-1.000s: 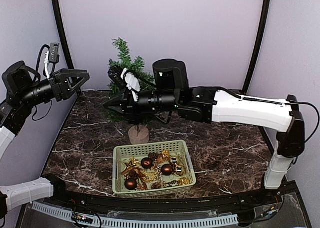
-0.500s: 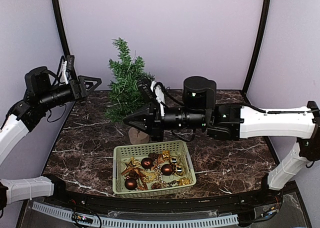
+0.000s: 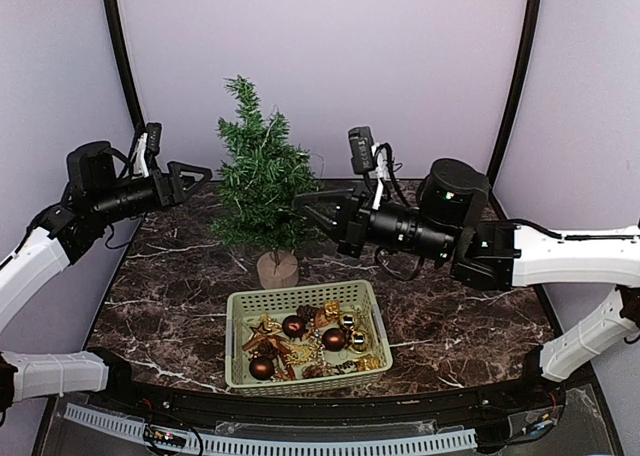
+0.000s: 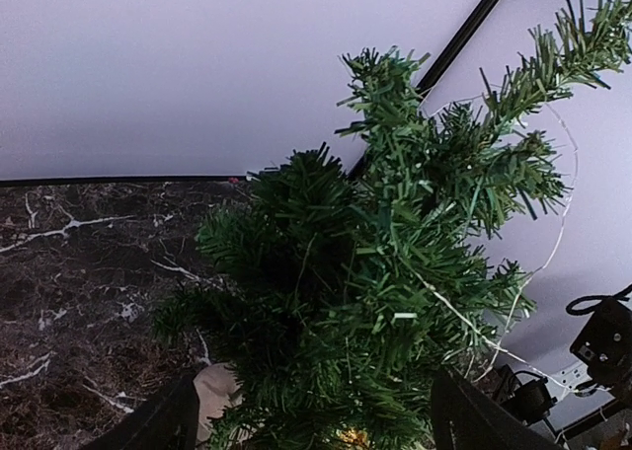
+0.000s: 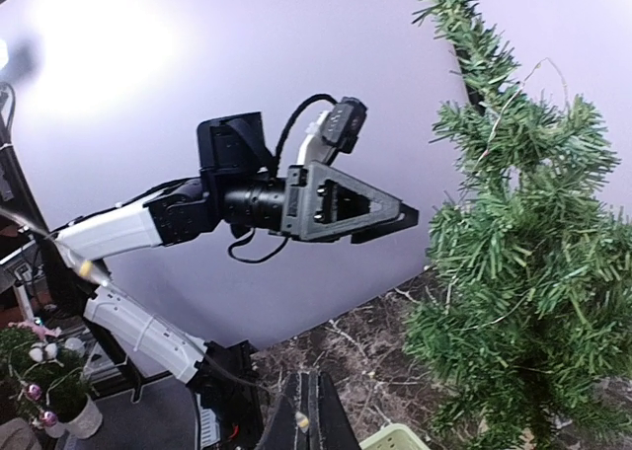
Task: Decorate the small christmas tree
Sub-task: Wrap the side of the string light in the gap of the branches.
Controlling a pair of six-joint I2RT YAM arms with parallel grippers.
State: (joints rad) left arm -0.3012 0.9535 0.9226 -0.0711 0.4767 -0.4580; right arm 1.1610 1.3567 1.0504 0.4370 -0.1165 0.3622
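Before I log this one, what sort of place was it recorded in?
Probably a robot test booth, not a home: plain lilac backdrop walls with black corner poles, a dark marble-patterned tabletop, and black-and-white robot arms reaching over it from both sides.

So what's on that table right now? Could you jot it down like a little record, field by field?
Table: dark marble
Basket: pale green, at the table's near edge, holding dark red balls and gold ornaments
Tree: small christmas tree, upright on a round wooden base, behind the basket
Left claw: open, in the air left of the tree, holding nothing
Right claw: shut, tips by the tree's right branches
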